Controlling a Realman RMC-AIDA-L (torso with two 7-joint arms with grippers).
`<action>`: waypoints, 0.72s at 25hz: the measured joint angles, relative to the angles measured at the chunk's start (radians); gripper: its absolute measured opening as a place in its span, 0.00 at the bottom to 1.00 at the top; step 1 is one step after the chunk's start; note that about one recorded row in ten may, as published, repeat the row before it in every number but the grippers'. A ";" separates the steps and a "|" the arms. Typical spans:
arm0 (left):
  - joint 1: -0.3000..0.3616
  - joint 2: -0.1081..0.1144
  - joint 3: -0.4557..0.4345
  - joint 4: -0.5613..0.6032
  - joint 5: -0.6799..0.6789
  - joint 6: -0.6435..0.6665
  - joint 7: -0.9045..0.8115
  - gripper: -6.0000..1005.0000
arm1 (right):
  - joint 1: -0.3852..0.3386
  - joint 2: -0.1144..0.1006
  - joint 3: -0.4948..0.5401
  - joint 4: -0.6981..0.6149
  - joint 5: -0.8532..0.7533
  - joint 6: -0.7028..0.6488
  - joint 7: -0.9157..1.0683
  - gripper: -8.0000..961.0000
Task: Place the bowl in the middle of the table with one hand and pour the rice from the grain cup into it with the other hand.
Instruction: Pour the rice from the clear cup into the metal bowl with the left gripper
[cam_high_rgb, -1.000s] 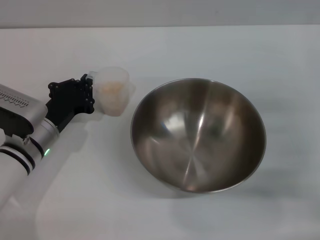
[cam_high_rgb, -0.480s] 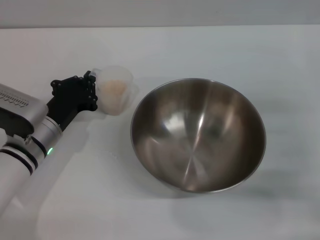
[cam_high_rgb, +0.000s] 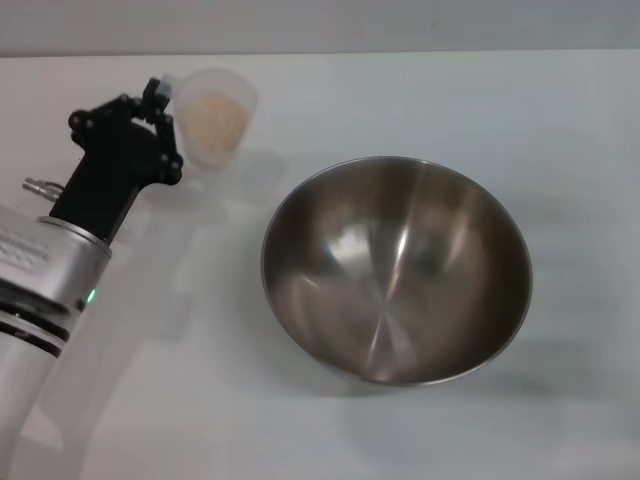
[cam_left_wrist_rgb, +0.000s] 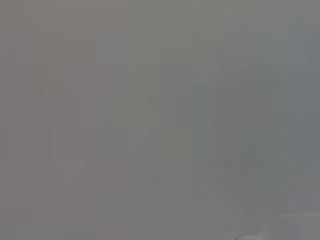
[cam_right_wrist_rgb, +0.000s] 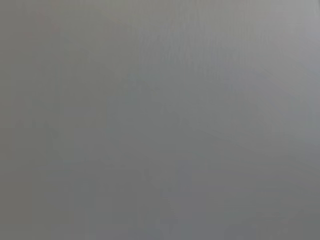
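Your left end effector (cam_high_rgb: 160, 100) is clamped on the side tab of the grain cup (cam_high_rgb: 212, 125), holding it beyond and to the left of the bowl (cam_high_rgb: 396, 268). The cup is small, frosted and translucent, upright with its mouth facing up; pale beige rice (cam_high_rgb: 212, 118) shows inside. The bowl is a wide, shiny stainless-steel mixing bowl, mouth up, resting on the white surface (cam_high_rgb: 500, 100). You get nothing usable from either wrist view. The right end effector is out of sight.
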 joint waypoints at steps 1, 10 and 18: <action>0.000 0.000 0.000 0.000 0.000 0.000 0.000 0.03 | 0.000 0.000 0.000 0.000 0.000 0.000 0.000 0.47; 0.023 -0.001 0.024 -0.034 0.201 0.140 0.344 0.04 | 0.015 -0.003 0.002 0.013 0.005 0.006 -0.005 0.47; 0.046 -0.001 0.027 -0.087 0.375 0.085 0.677 0.04 | 0.025 -0.006 0.034 0.024 0.005 0.009 -0.009 0.47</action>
